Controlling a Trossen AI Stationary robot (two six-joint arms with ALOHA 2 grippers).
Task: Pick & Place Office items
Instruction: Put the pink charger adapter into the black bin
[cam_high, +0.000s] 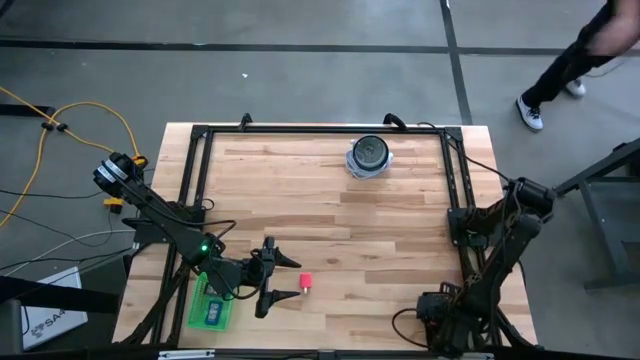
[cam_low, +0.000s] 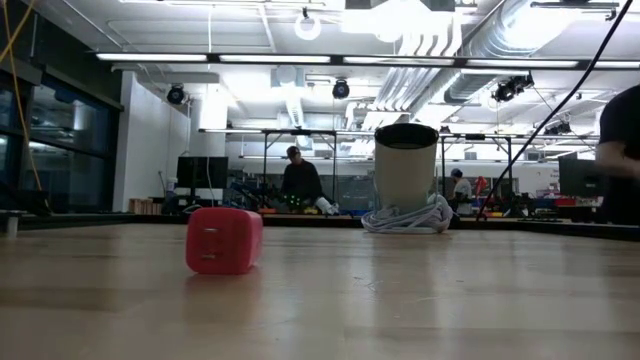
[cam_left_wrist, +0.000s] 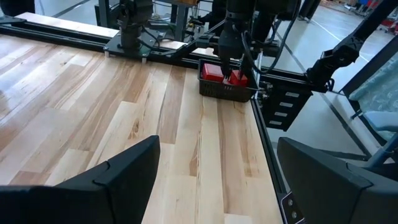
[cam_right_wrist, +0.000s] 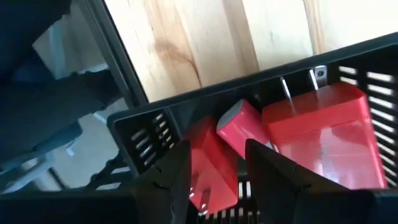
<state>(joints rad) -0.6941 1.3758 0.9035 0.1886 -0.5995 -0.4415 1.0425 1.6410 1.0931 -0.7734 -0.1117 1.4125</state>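
A red block (cam_high: 306, 283) (cam_low: 224, 240) lies flat on the wooden table. My left gripper (cam_high: 290, 278) (cam_left_wrist: 217, 162) is open just to its left, high over the table, its fingers pointing at the block without touching it. The block does not show in the left wrist view. My right gripper (cam_right_wrist: 217, 162) (cam_left_wrist: 235, 73) points down into a black basket (cam_left_wrist: 214, 92) (cam_right_wrist: 149, 127) at the table's near right corner. It is open, and its fingers stand over several red pieces (cam_right_wrist: 323, 130) lying in the basket. One small red piece (cam_right_wrist: 239, 132) lies just past the fingertips.
A green tray (cam_high: 197, 300) holding small bluish pieces (cam_high: 214, 313) sits at the near left corner, under the left arm. A round blue-white object with a dark top (cam_high: 369, 156) (cam_low: 406, 180) stands near the far edge. A black frame (cam_high: 320, 131) rims the table. People show beyond it.
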